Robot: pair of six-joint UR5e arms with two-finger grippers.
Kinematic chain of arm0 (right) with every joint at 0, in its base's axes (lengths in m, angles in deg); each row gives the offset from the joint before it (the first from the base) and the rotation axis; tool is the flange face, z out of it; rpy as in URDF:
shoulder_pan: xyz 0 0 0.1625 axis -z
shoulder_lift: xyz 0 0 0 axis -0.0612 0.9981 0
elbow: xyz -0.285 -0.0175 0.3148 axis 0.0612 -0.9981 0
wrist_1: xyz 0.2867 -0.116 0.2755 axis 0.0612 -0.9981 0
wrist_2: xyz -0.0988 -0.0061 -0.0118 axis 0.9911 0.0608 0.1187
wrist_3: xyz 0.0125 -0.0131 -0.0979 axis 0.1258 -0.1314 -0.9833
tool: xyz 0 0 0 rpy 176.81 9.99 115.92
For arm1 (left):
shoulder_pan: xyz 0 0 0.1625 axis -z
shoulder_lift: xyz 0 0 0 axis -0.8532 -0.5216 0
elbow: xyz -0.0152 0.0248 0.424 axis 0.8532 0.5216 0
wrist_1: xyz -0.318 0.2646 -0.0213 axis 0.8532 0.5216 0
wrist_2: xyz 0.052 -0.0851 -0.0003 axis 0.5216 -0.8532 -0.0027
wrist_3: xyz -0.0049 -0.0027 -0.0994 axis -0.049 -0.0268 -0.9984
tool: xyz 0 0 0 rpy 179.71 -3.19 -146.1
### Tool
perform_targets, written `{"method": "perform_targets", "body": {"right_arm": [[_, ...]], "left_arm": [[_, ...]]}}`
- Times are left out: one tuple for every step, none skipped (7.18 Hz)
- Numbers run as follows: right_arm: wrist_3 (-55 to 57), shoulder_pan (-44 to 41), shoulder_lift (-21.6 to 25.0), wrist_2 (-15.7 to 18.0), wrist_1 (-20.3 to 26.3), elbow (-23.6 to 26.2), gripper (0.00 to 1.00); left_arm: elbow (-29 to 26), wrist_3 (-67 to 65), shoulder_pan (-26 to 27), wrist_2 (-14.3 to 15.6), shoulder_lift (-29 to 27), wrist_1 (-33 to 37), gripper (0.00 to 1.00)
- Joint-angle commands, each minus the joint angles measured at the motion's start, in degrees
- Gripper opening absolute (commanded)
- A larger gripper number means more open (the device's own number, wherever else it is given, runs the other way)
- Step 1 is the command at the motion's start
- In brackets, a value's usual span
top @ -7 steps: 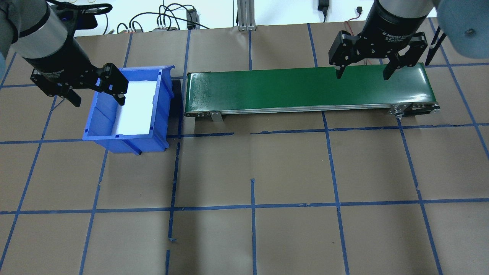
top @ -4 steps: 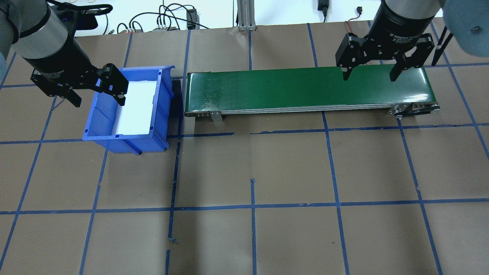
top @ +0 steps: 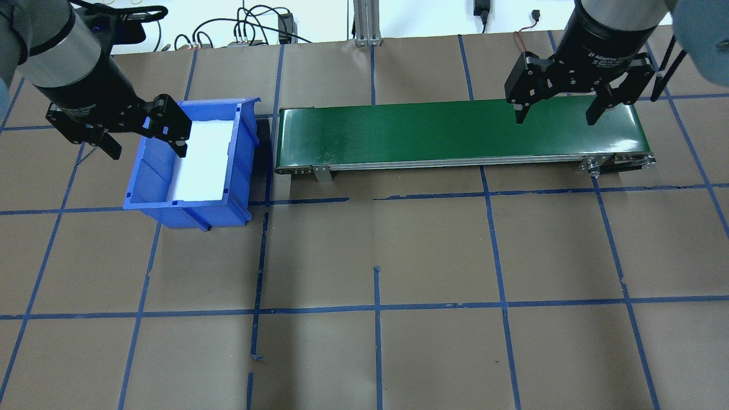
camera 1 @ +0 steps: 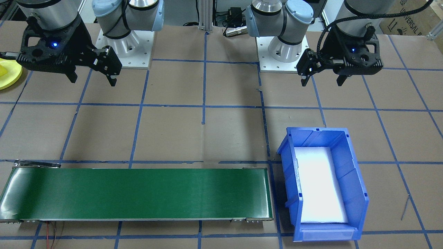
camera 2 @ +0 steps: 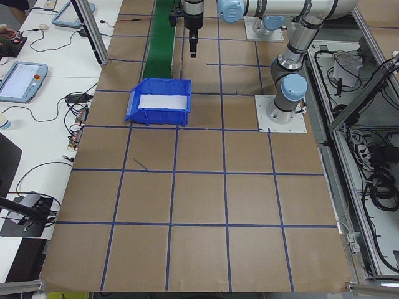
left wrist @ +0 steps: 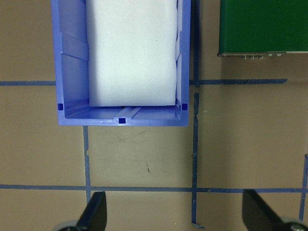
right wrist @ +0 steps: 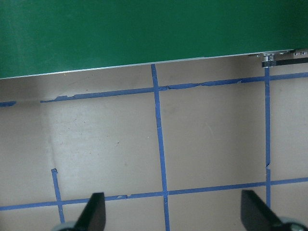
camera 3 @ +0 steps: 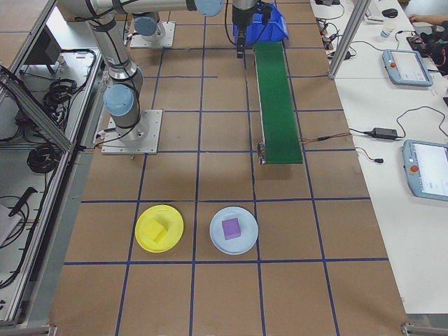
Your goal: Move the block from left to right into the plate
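- A brown paper-covered counter (top: 433, 250) marked with a blue tape grid fills the workspace. Cables and operator pendants lie beyond its far edge.
- A long green conveyor belt (top: 455, 134) runs along the far edge. A blue rectangular plastic bin with white lining (top: 148, 182) sits just off the belt's end, toward the counter's left end. No block shows on the belt or in the bin.
- The small round yellow plastic plate (camera 3: 147, 222) lies near the counter's right end, on the robot's side, and a yellow cube-shaped block (camera 3: 160, 233) rests on it.
- Just beside it, a pale blue round plate (camera 3: 245, 241) carries a purple cube block (camera 3: 232, 228).
- The left end effector (top: 147, 151) hovers over the bin's near rim, spread wide and holding nothing.
- The right end effector (top: 556, 120) hangs over the counter on the robot's side of the belt, also spread wide and empty.
- Judged from this layout, the delivery looks complete and the step in hand is parking the arms.
- To do that well, keep both end effectors high, clear of the bin wall and belt, and steer away from the plates so neither block gets nudged.
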Motion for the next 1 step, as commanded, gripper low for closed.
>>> {"method": "perform_targets", "body": {"right_arm": [[0.0, 0.0, 0.1, 0.2, 0.0, 0.0, 1.0]], "left_arm": [[0.0, 0.1, 0.0, 0.0, 0.0, 0.0, 1.0]]}}
